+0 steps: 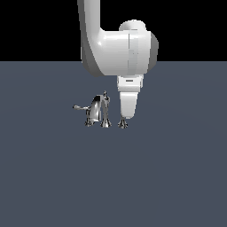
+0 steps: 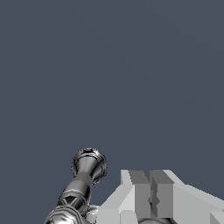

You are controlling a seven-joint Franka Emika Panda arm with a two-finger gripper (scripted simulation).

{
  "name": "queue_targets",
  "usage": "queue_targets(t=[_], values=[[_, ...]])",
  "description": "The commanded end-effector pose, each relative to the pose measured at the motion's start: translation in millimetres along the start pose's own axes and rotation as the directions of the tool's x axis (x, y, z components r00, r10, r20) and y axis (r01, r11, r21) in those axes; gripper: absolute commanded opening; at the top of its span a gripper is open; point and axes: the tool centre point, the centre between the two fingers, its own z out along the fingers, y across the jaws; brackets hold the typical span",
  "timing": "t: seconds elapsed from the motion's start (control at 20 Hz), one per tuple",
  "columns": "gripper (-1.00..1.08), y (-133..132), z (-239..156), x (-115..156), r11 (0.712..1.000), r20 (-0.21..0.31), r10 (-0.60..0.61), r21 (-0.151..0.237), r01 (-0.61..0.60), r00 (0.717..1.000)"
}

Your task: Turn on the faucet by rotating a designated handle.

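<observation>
Exterior view, left to right: faucet point(image 1: 95, 111) just left of centre on the grey surface point(image 1: 177, 177), handle point(image 1: 123, 123) right of it under the gripper point(image 1: 124, 118), fingers closed together, apparently pressing it; rotation judged barely begun; no writing legible.

The surface point(image 1: 177, 177) lay bare on all sides of the faucet point(image 1: 95, 111). The tool point(image 1: 123, 119) hung over the handle point(image 1: 123, 123); the spout's pedestal point(image 1: 105, 122) stood just beside, narrowing the gap.
</observation>
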Motion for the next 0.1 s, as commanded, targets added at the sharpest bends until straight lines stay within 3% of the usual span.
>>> queue_targets(t=[0.0,0.05], values=[[-1.00,-1.2,-1.4,-65.7,0.996,0.021,-0.085,0.008,0.085,0.996],[-1.00,-1.2,-1.4,-65.7,0.996,0.021,-0.085,0.008,0.085,0.996]])
